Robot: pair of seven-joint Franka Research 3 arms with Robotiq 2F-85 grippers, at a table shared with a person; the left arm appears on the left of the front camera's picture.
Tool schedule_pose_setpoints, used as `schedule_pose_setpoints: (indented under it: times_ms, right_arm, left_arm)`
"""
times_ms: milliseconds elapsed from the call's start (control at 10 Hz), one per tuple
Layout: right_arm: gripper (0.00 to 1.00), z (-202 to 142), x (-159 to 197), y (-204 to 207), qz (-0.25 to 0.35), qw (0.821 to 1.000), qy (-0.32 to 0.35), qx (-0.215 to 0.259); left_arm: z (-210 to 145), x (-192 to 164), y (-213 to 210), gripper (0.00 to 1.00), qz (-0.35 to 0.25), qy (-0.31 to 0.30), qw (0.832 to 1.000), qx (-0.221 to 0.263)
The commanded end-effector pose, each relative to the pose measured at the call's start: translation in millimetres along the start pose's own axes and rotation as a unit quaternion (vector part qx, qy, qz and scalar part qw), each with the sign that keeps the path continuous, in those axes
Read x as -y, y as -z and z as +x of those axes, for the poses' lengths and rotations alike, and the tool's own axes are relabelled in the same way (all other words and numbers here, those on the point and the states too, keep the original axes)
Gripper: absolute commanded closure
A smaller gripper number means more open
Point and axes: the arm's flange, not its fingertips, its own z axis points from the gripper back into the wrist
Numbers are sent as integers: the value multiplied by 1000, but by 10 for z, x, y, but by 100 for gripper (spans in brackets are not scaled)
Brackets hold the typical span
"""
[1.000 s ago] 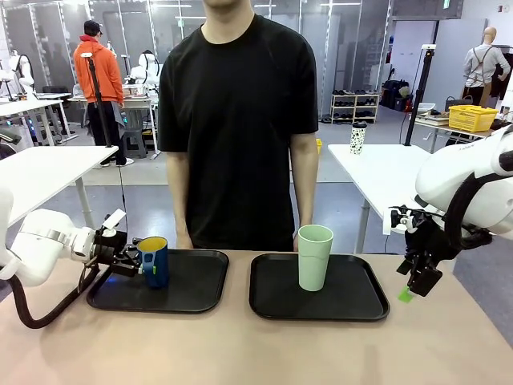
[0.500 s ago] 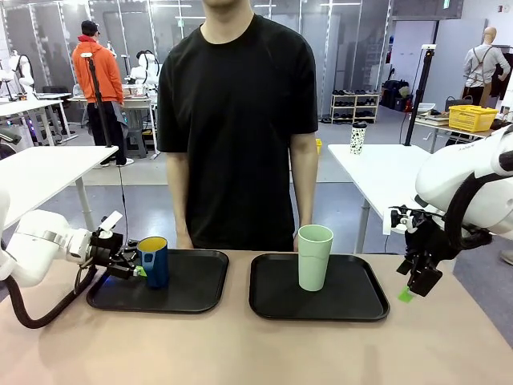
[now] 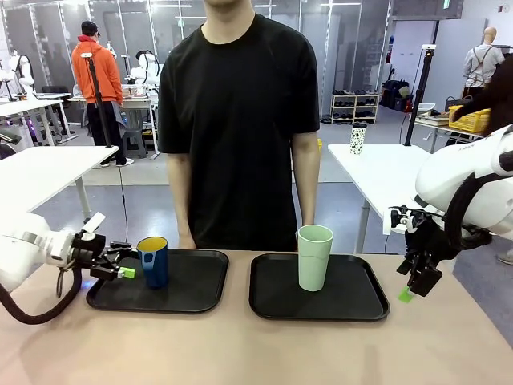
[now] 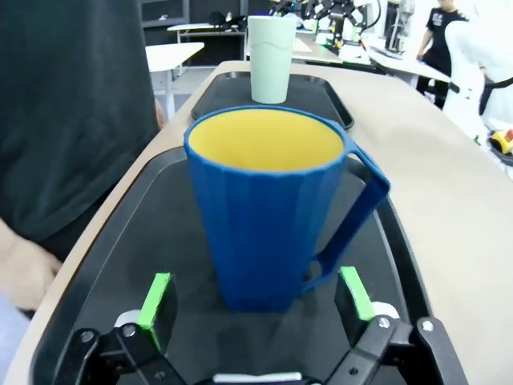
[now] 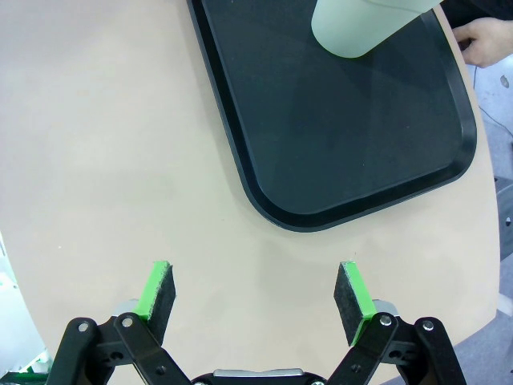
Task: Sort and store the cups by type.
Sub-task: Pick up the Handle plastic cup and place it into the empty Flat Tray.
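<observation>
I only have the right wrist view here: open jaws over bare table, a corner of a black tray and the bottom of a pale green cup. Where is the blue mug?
Observer: The blue mug stands upright on the left tray, near that tray's left end.
Operator: Is the left gripper on it?
Observer: No. The left gripper is open, fingers apart from the mug, with the mug just beyond its fingertips.
Operator: Which way does the handle point?
Observer: In the left wrist view the handle sticks out on the side of the tan table, away from the person.
</observation>
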Motion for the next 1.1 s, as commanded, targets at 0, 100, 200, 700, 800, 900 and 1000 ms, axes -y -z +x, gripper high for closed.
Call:
schedule_pose_setpoints:
  times_ms: [0, 100, 200, 700, 800, 900, 1000]
  right_arm:
    - [0, -2, 6, 13, -2, 1000, 0, 4]
    - [0, -2, 6, 13, -2, 1000, 0, 4]
    - [0, -2, 6, 13, -2, 1000, 0, 4]
    - [0, -2, 6, 13, -2, 1000, 0, 4]
    - [0, -2, 6, 13, -2, 1000, 0, 4]
    - [0, -2, 6, 13, -2, 1000, 0, 4]
    - [0, -2, 6, 13, -2, 1000, 0, 4]
  left_arm:
    - [50, 258, -181, 0, 23, 5, 999, -25]
    - [86, 321, -336, 0, 41, 4, 999, -31]
    - [137, 392, -470, 0, 56, 4, 998, -41]
    - [195, 428, -725, 0, 65, 0, 997, -47]
    - [195, 428, -725, 0, 65, 0, 997, -47]
    - [195, 428, -725, 0, 65, 0, 997, -47]
    - [195, 428, -725, 0, 65, 0, 997, -47]
